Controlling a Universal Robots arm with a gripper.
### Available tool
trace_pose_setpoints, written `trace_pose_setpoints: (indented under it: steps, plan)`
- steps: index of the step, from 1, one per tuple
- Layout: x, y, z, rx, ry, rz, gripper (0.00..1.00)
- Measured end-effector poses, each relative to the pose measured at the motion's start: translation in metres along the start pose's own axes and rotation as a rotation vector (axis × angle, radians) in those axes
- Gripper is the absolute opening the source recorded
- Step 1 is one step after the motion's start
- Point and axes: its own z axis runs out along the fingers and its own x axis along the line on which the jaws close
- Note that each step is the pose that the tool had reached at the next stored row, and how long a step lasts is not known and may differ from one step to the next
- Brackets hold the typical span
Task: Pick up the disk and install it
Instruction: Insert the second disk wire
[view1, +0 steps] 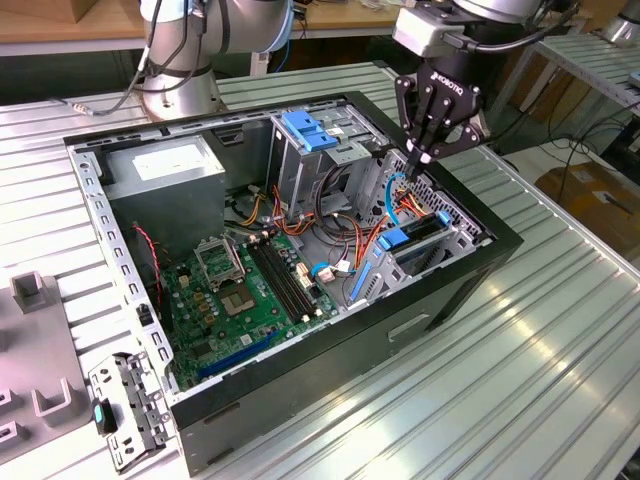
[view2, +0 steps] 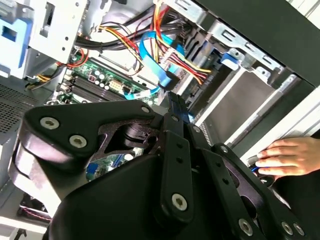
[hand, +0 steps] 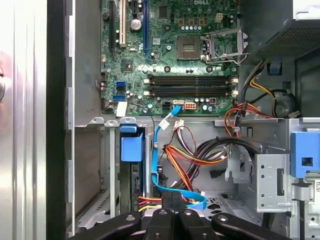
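Your disk (view1: 418, 243) sits edge-up in the drive bay at the computer case's (view1: 300, 400) front corner, blue bracket (hand: 131, 146) topmost. Your hand (view1: 418, 152) hangs just above it, fingers pinched together on a blue cable (hand: 172, 187).

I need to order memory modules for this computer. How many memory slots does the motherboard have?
4. The memory slots lie side by side in one bank next to the processor socket in the first wrist view: first, second, third, fourth. None looks hidden.
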Motion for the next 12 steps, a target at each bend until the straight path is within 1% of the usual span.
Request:
trace_pose_setpoints:
  steps: [3,4,10,11,12]
  plan:
    - [-0.0057,-0.0001,-0.0003,-0.0021,0.0072,0.000,0.11]
    - [-0.0062,0.0000,-0.0003,-0.0023,0.0089,0.000,0.11]
    - [-0.0063,0.0000,-0.0003,-0.0023,0.0094,0.000,0.11]
    - [-0.0063,0.0000,-0.0002,-0.0023,0.0111,0.000,0.11]
    - [-0.0064,-0.0003,-0.0003,-0.0026,0.0148,0.000,0.11]
